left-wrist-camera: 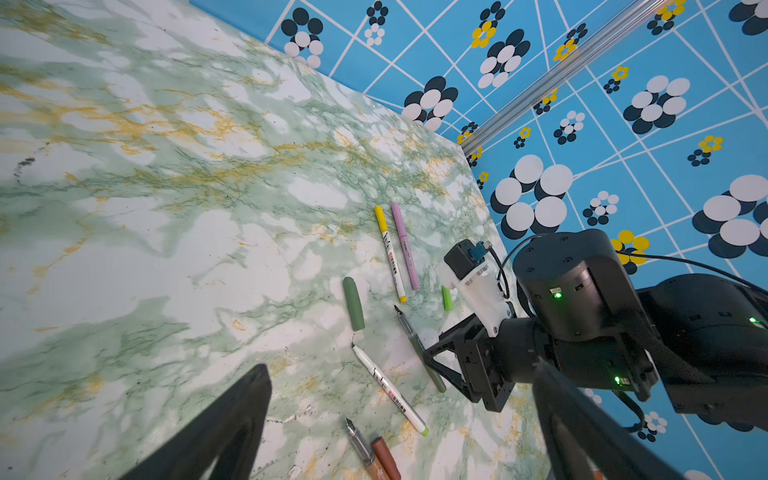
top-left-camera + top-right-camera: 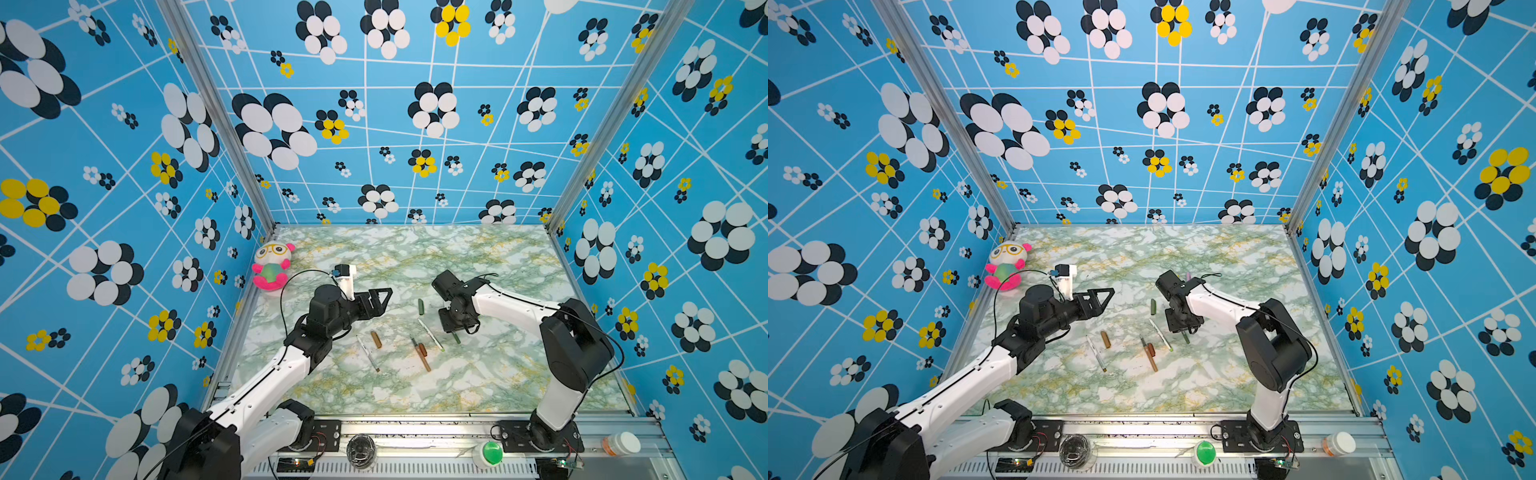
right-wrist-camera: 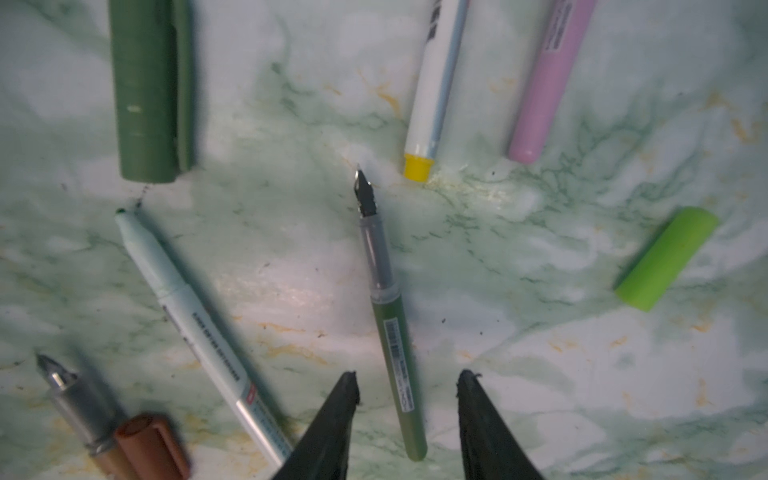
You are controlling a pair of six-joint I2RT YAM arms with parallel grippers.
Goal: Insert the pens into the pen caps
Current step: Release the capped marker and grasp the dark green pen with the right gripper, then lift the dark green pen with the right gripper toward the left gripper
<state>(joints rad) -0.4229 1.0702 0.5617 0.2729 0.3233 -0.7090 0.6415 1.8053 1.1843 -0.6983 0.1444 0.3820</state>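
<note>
Right wrist view: the right gripper (image 3: 407, 380) stands with its jaws apart, straddling the back end of the dark green pen (image 3: 392, 332), which lies flat on the marble table (image 3: 561, 374) right of centre (nib bare). The fingers seem clear of the barrel. A dark green cap (image 3: 149, 91) lies near, to the left and slightly farther. The left gripper (image 2: 380, 301), spread wide and empty, hovers left of centre.
</note>
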